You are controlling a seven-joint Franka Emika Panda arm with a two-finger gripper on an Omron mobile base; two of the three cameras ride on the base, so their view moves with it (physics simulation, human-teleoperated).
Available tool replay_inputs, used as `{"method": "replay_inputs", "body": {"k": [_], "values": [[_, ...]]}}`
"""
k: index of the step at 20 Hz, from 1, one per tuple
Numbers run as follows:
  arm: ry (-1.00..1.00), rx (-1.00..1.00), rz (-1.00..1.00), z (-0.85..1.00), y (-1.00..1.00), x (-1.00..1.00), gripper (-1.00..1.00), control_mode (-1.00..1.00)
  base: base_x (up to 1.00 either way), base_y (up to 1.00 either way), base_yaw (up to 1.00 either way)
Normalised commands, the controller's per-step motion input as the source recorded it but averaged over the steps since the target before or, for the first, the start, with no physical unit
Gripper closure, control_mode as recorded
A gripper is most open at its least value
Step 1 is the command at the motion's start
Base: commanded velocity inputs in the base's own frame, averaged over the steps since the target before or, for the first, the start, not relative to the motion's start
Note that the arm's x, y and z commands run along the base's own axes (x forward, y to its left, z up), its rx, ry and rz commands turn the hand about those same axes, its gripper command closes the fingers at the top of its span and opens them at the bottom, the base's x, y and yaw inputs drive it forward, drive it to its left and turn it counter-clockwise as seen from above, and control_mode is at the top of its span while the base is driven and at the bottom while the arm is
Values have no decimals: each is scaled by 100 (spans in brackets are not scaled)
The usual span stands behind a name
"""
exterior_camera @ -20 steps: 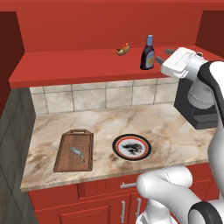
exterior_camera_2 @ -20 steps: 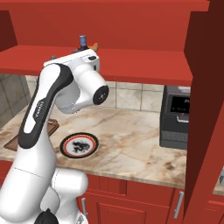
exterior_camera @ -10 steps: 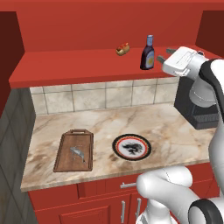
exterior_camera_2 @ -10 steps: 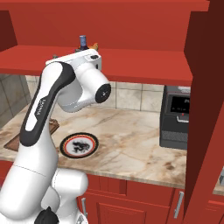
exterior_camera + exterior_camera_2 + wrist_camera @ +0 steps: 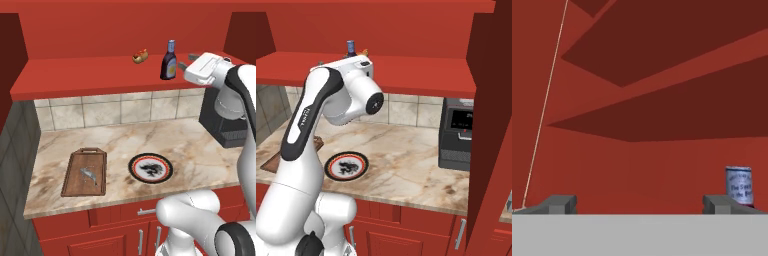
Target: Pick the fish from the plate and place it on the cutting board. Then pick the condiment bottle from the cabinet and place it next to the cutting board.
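The small silvery fish [image 5: 89, 175] lies on the dark-brown cutting board [image 5: 72, 181] at the counter's left. Right of the board sits the black-rimmed plate [image 5: 133, 168] [image 5: 331, 168]. On the red cabinet [image 5: 90, 75] shelf stands the dark condiment bottle [image 5: 169, 61] with its light blue cap [image 5: 350, 47]. My gripper [image 5: 186, 61] hovers at shelf height just right of the bottle, open, nothing between its fingers. In the hand view the gripper [image 5: 639, 205] faces the cabinet's red back wall [image 5: 637, 165], and the bottle [image 5: 739, 185] shows just beyond the right fingertip [image 5: 719, 202].
A small yellow-and-red hot dog [image 5: 140, 56] lies on the shelf left of the bottle. A dark coffee machine [image 5: 456, 132] stands at the counter's right end. A red side wall [image 5: 491, 125] rises at the far right.
The hand has barely shifted at shelf height beside the bottle. The jaws stay open and nothing else has moved.
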Motion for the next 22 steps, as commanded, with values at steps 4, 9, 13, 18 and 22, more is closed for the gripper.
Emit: {"method": "replay_inputs", "body": {"k": [4,9,13,18,22], "values": [[1,0,0,0,0,14,-100,-100,0,0,0],[0,0,0,1,0,13,-100,-100,0,0,0],[0,0,-1,0,0,17,-100,-100,0,0,0],[0,0,-1,0,0,17,-100,-100,0,0,0],[0,0,-1,0,0,17,-100,-100,0,0,0]]}}
